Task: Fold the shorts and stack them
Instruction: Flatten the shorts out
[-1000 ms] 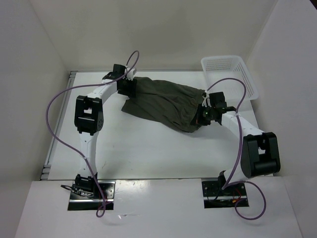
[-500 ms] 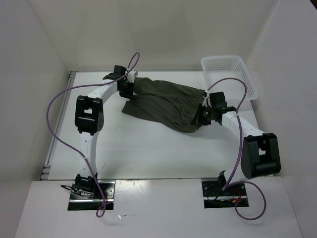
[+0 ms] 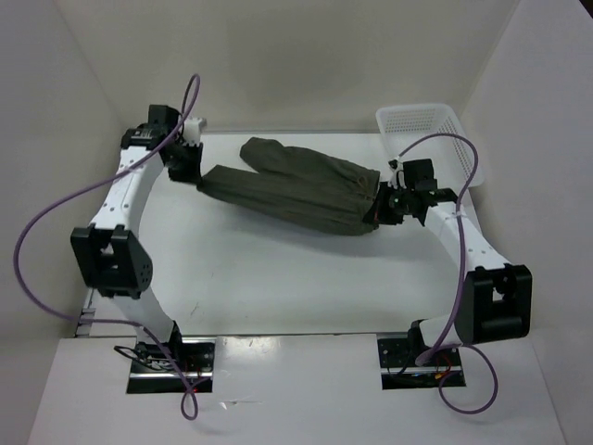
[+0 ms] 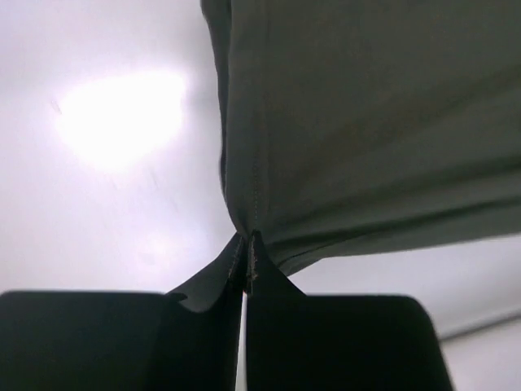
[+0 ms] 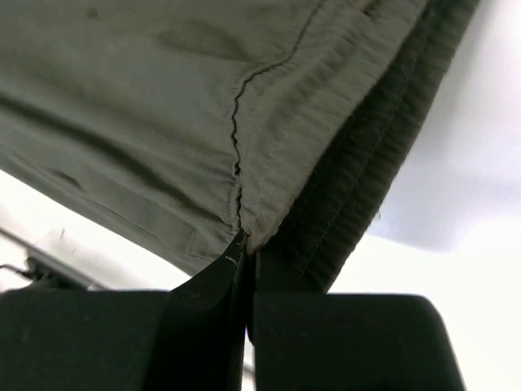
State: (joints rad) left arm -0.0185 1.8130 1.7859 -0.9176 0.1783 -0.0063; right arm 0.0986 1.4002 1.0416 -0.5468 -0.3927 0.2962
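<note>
Stretching across the twelve-o'clock half of the white worktop (image 3: pixel 278 278), dark olive-green cloth shorts (image 3: pixel 296 188), leg end at ten o'clock pinched in the left pincer (image 4: pixel 246 265), gathered waistband at two o'clock pinched in the right pincer (image 5: pixel 247 244); likely fault: shallow fingertip bites slipping under tension.

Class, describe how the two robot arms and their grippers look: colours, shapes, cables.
Both the left arm and right arm have slim white links with boxy black joint housings. A purple cable loops along each. The left gripper and right gripper have black fingers tapering to thin tips.
</note>
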